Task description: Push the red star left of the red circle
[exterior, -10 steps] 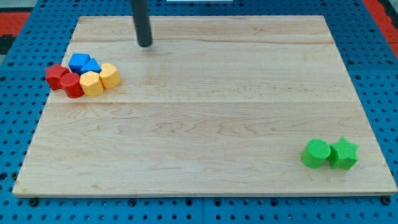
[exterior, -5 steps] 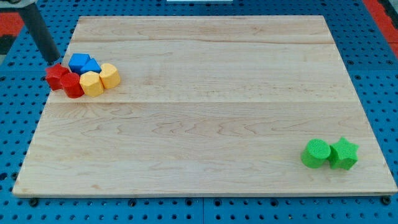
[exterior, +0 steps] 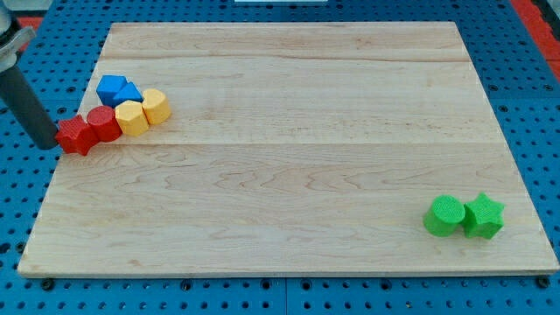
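The red star [exterior: 76,135] lies at the left edge of the wooden board [exterior: 289,175], touching the left side of the red circle [exterior: 103,123]. My tip [exterior: 44,143] is just left of the red star, at the board's edge, close to or touching it. The dark rod rises from the tip toward the view's top left.
Two yellow blocks [exterior: 133,117] [exterior: 155,105] sit right of the red circle, with two blue blocks [exterior: 110,87] [exterior: 129,94] above them. A green circle [exterior: 445,215] and a green star [exterior: 483,215] sit at the bottom right.
My tip moved from the board's top middle to the left edge and came down the left side. The red star shifted down and left; the red circle stayed beside the yellow block.
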`<action>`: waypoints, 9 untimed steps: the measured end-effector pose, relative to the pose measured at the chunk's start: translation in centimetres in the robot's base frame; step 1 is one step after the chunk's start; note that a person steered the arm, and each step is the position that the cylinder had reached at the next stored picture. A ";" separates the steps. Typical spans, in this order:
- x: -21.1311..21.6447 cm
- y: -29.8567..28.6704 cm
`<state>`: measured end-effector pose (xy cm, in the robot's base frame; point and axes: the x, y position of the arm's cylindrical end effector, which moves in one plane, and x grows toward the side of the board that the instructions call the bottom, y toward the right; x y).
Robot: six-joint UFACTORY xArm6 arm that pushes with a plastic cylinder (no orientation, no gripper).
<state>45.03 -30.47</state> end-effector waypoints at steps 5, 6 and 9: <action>-7.7 0.9; -7.7 0.9; -8.6 4.5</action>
